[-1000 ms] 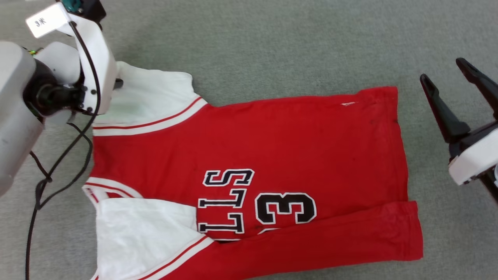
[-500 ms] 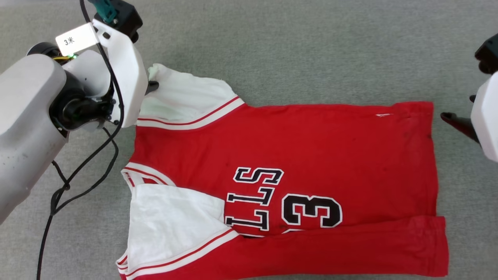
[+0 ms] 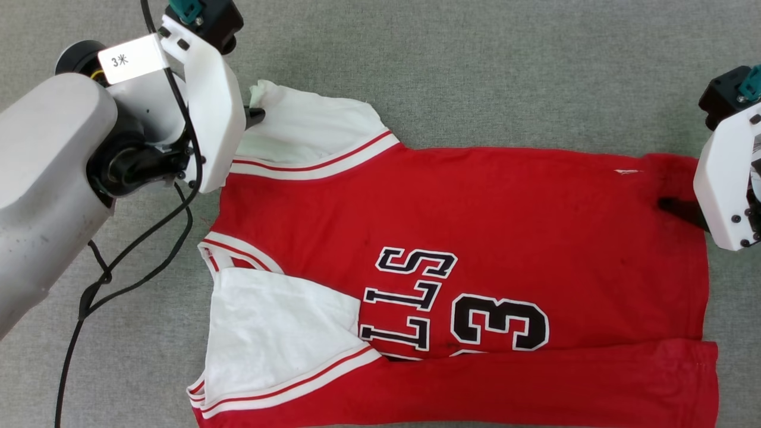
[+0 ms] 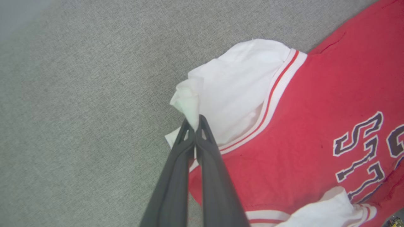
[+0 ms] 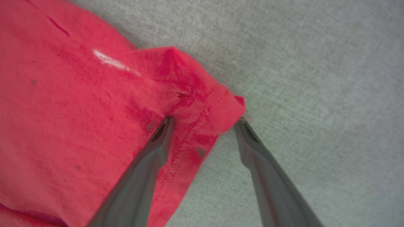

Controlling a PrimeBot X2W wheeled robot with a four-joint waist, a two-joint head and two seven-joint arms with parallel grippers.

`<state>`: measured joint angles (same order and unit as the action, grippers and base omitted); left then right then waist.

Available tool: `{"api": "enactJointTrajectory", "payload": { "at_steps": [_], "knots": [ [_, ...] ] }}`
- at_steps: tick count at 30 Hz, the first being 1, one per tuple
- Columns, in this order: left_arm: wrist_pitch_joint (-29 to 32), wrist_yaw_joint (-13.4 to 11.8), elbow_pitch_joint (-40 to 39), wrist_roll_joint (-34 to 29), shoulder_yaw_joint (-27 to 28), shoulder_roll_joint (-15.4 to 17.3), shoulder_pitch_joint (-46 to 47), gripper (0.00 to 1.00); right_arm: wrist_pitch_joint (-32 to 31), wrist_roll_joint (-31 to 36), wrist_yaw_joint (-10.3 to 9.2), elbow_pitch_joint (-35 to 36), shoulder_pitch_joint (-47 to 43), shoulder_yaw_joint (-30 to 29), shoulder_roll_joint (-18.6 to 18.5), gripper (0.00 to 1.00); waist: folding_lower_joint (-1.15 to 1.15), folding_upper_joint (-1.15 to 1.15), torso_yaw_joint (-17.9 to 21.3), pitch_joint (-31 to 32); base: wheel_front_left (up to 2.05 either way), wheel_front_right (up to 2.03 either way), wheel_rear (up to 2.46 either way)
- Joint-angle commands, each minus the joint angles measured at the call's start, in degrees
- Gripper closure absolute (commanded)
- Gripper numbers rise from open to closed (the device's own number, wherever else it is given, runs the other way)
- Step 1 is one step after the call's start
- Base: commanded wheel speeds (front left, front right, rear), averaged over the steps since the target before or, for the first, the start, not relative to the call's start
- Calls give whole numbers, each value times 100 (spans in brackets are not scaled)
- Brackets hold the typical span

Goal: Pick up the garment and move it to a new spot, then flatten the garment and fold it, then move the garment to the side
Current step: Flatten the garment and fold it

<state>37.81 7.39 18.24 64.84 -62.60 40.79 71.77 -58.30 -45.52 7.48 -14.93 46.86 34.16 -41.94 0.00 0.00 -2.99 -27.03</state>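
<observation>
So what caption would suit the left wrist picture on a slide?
Left gripper shut on the white sleeve of the bright red soft-fabric T-shirt.

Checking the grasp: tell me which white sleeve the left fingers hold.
The far sleeve, its corner pinched in the left fingers; the near sleeve lies flat, untouched.

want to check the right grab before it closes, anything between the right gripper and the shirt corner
Nothing visible. The right gripper stands open astride the garment's red hem corner, one finger over the fabric, the other past its edge over the grey carpet.
</observation>
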Motion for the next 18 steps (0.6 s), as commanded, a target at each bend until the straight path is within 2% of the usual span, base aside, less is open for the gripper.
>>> {"api": "enactJointTrajectory", "payload": {
  "at_steps": [1,2,3,4,12,18],
  "knots": [
    [-28,-1,-21,20,-32,24,30,100,26,-91,4,-79,-253,195,147,0,0,0,13,14,0,0,0],
    [-53,-1,-29,33,-61,42,21,100,64,-114,9,-98,-262,250,140,0,0,0,24,34,0,0,0],
    [-71,0,-34,37,-89,56,18,100,154,-123,9,-104,-240,272,118,65,0,0,30,55,0,0,0],
    [-82,0,-34,42,-110,66,21,100,257,-153,8,-127,-208,267,111,100,0,0,36,80,0,0,0],
    [-345,0,-142,111,-277,181,-51,100,1108,-240,-1,-241,8,315,-93,100,0,0,22,539,0,0,0],
    [-551,0,-522,190,-510,528,-471,100,1767,-430,-1,-23,-376,581,-310,100,0,0,-18,1074,0,0,0]
  ]
}}
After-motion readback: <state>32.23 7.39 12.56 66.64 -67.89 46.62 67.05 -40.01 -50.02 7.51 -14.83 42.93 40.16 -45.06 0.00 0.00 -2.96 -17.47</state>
